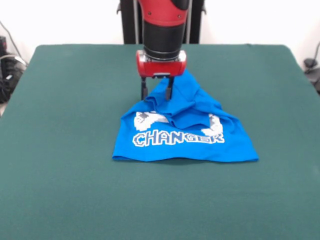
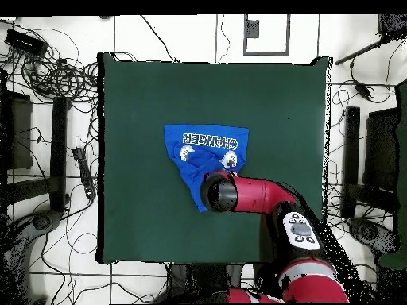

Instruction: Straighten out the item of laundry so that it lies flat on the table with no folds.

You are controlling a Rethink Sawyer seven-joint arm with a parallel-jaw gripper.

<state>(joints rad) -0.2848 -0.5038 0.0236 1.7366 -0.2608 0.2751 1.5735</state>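
The bright blue T-shirt (image 1: 190, 147) lies crumpled on the dark green table (image 1: 65, 165), a little beyond its middle. Its near hem lies flat and shows "CHANGER" in white. The far part is bunched into folds that narrow to a point under the arm. My gripper (image 1: 157, 92) hangs just above the shirt's far folds, its two dark fingers (image 1: 144, 90) apart and some blue cloth showing between them. In the overhead view the shirt (image 2: 203, 139) shows with the arm's end (image 2: 216, 193) over its bunched corner, hiding the gripper.
The table (image 2: 135, 95) stretches well beyond the shirt on every side. Cables and equipment (image 2: 48, 71) lie on the floor around the table. The robot's pedestal (image 1: 160, 20) stands at the table's far edge.
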